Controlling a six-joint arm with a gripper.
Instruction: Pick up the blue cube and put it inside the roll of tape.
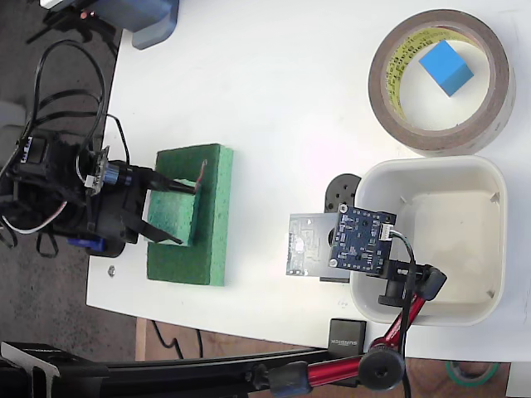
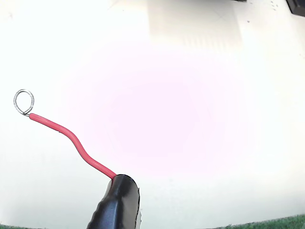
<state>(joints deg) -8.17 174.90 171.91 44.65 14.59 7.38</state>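
Note:
The blue cube (image 1: 446, 67) lies inside the roll of tape (image 1: 441, 80), on the white table at the top right of the fixed view. My gripper (image 1: 186, 215) is far away at the left edge of the table, above a green foam block (image 1: 211, 207). Its jaws stand apart, open, astride a smaller raised green pad, and they grip nothing. A red wire (image 2: 71, 138) ending in a small metal ring (image 2: 24, 102) runs out from one black finger (image 2: 116, 202) in the wrist view. That view holds neither the cube nor the tape, only bright white table.
A white rounded-square tub (image 1: 489, 240) sits below the tape. A dark-blue circuit board (image 1: 361, 240) on a red clamp arm (image 1: 390, 336) overlaps its left rim. A grey-blue device (image 1: 149, 21) stands at the top left. Cables (image 1: 50, 99) hang off the table's left edge.

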